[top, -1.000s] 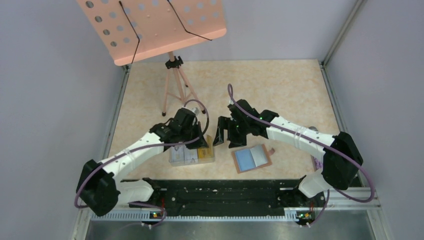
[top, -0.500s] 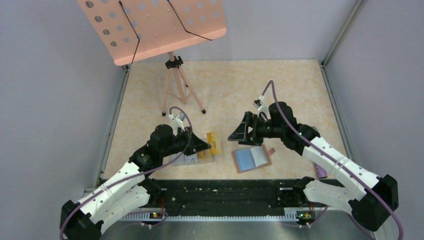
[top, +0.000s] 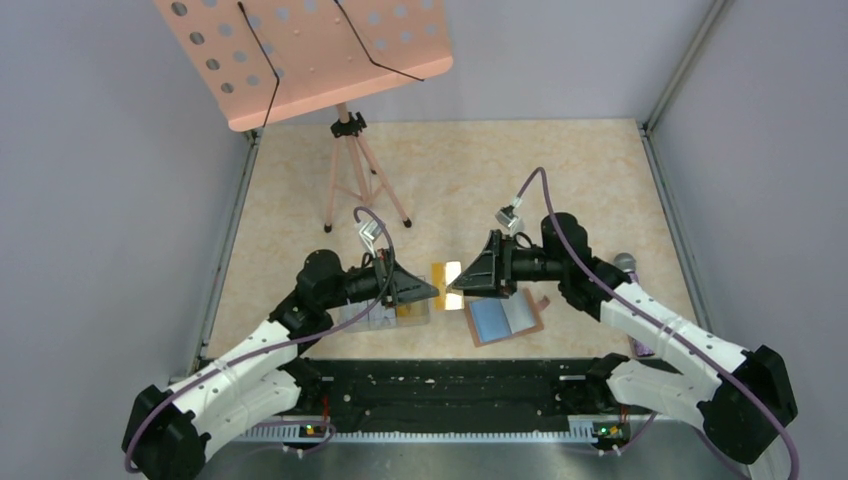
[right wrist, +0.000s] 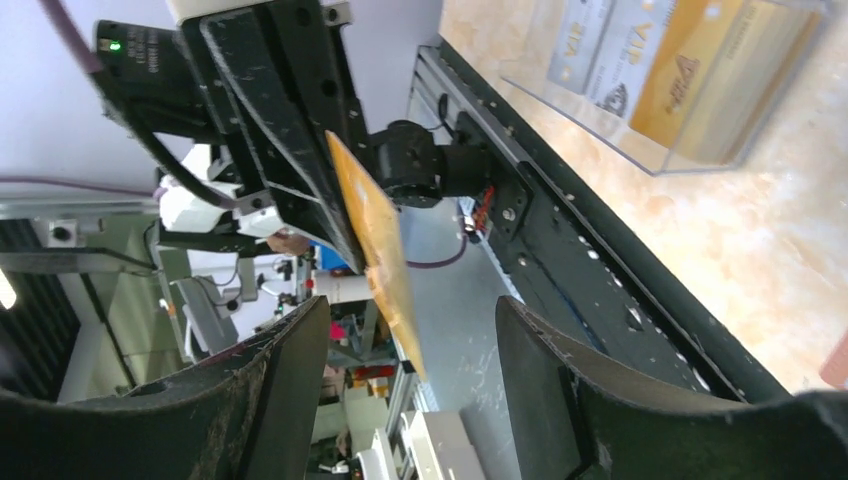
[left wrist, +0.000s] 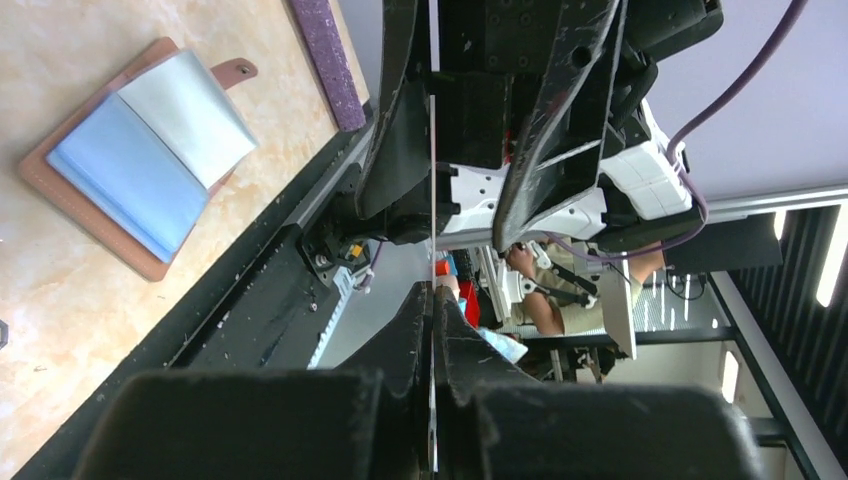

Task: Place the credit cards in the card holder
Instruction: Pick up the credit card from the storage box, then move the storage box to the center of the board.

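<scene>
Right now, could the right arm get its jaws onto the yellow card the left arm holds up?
Probably yes: the yellow card juts out in mid-air between the right arm's open jaws, with nothing blocking.

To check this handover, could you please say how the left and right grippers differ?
The left gripper has its fingers shut on the yellow-orange plastic card; the right gripper has its fingers open, straddling the card's free end. The left gripper reaches in from the left, the right gripper from the right. Both are raised, tip to tip.
</scene>
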Tool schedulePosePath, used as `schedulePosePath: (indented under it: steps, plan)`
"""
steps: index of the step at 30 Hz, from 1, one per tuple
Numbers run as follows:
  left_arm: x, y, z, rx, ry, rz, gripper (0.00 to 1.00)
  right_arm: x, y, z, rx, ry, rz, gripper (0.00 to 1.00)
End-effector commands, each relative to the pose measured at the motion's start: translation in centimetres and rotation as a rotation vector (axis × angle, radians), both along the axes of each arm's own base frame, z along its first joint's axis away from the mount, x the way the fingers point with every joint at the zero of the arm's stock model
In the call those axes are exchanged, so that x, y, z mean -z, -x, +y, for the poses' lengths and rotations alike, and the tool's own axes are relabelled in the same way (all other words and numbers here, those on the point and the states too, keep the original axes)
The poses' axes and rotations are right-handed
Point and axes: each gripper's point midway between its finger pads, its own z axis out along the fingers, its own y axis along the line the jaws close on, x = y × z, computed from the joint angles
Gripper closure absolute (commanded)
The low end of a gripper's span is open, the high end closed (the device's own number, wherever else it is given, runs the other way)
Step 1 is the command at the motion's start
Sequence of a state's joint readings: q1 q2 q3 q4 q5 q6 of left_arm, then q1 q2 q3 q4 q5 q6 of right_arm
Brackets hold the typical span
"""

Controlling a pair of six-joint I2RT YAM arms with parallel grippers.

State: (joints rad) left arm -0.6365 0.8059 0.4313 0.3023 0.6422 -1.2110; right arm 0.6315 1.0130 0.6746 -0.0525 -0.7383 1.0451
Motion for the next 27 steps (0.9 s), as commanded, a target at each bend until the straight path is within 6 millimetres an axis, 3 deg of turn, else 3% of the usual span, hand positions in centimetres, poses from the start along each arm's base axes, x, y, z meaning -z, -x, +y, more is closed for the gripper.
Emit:
schedulePosePath:
  steps: [1,5,7,9,11,12,14,16,20,27]
  plan:
    - [-3.3,0.7,-0.3,0.060,0.077,-0.074,1.00,-3.8,-0.2,1.0,-0.048,-0.136,-0.079,0.40]
    - [-3.4,0.7,-0.3,0.059,0.080,-0.075,1.00,-3.8,-0.1,1.2,-0.063,-0.160,-0.064,0.50]
    - [-3.3,0.7,-0.3,0.064,0.079,-0.069,1.00,-4.3,-0.2,1.3,-0.064,-0.188,-0.074,0.59]
    - [-3.3,0.8,-0.3,0.065,0.078,-0.068,1.00,-4.7,-0.1,1.4,-0.069,-0.208,-0.070,0.73]
    - [-3.1,0.7,-0.3,0.062,0.071,-0.064,1.00,-4.7,-0.2,1.5,-0.073,-0.210,-0.069,0.96]
    - [-3.0,0.6,-0.3,0.059,0.067,-0.063,1.00,-4.7,-0.2,1.5,-0.073,-0.207,-0.070,1.00]
    - [-2.6,0.5,-0.3,0.054,0.057,-0.059,0.94,-4.5,-0.2,1.5,-0.073,-0.188,-0.074,1.00]
    - [-2.1,0.4,-0.3,0.049,0.034,-0.052,0.78,-4.0,-0.4,1.3,-0.065,-0.151,-0.083,1.00]
    - [0.2,-0.3,0.2,-0.005,-0.076,-0.027,0.58,-1.2,-1.4,0.4,0.009,0.022,-0.049,1.00]
    - [7.6,-2.0,5.4,-0.201,-0.600,0.089,0.61,4.1,-2.6,-3.6,0.176,0.284,0.050,1.00]
